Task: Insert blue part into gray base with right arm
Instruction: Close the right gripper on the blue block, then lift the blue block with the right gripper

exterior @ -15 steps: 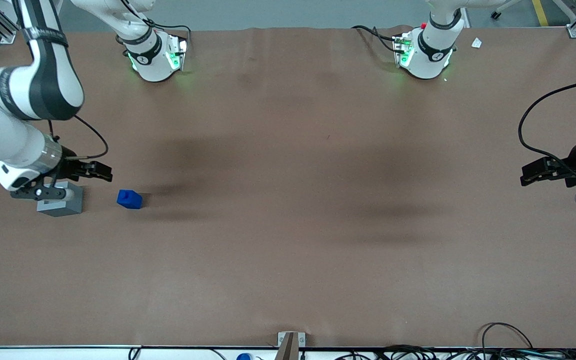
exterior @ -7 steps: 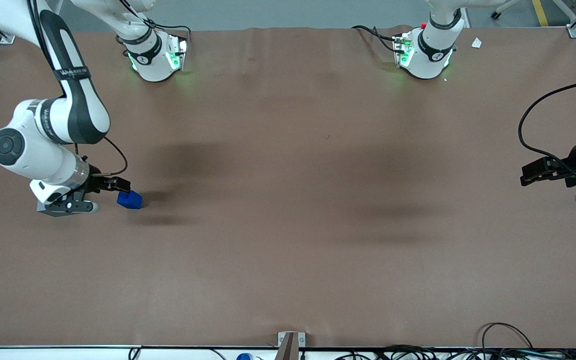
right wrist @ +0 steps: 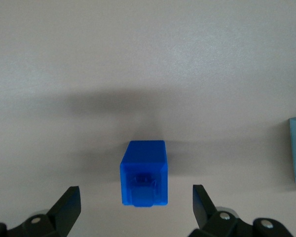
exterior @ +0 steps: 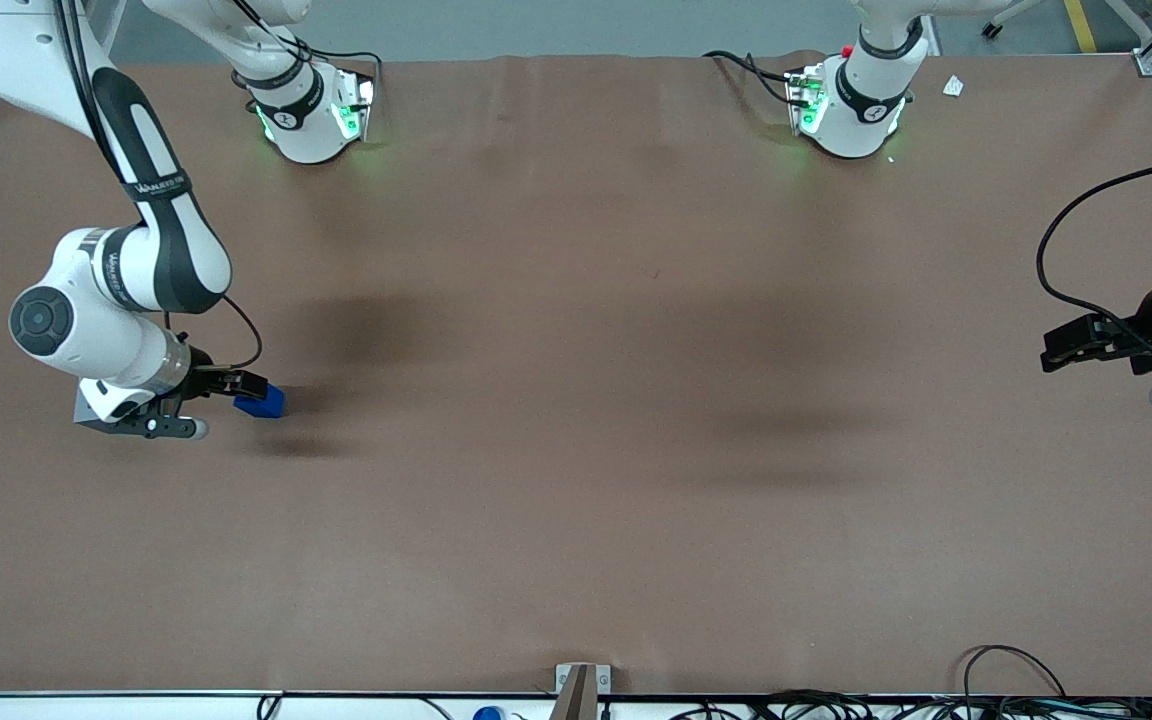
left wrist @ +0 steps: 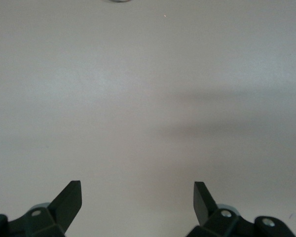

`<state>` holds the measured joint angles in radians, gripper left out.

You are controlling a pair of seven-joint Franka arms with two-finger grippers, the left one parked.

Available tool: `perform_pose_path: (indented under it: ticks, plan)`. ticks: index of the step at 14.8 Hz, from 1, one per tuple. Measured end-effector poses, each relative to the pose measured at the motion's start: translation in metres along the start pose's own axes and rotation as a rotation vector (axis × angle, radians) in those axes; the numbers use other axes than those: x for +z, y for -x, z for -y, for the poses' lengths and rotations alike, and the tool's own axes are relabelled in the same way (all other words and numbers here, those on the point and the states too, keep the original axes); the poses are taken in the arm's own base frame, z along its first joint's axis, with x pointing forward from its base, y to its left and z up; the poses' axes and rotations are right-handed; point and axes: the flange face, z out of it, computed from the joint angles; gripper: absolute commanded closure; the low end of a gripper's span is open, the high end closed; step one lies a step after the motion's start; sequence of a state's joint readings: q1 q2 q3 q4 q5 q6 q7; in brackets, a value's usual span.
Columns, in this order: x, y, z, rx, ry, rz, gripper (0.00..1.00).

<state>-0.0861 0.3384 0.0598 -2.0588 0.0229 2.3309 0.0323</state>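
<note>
Blue part (right wrist: 143, 173) smooth plastic; table (exterior: 576, 400) matt.

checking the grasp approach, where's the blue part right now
The blue part lies on the table toward the working arm's end, beside the gray base; the open gripper is well above it, fingers spread, not touching.

The blue part (right wrist: 143, 173) is laid flat on the bench beside the gray base (exterior: 88, 408), below the spread pincer (right wrist: 135, 207) fingers

End effector (exterior: 248, 384) over blue part (exterior: 264, 403), near gray base (exterior: 88, 412).
</note>
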Motion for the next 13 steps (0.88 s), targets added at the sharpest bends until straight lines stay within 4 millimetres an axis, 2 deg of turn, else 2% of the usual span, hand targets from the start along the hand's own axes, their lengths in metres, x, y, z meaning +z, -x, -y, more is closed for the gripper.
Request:
perform_pose_path:
  ticks: [7, 13]
  plan:
    - [0.02, -0.004, 0.001, -0.001, -0.003, -0.02, 0.0]
    - [0.04, 0.001, 0.0, 0.0, -0.004, -0.049, 0.0]
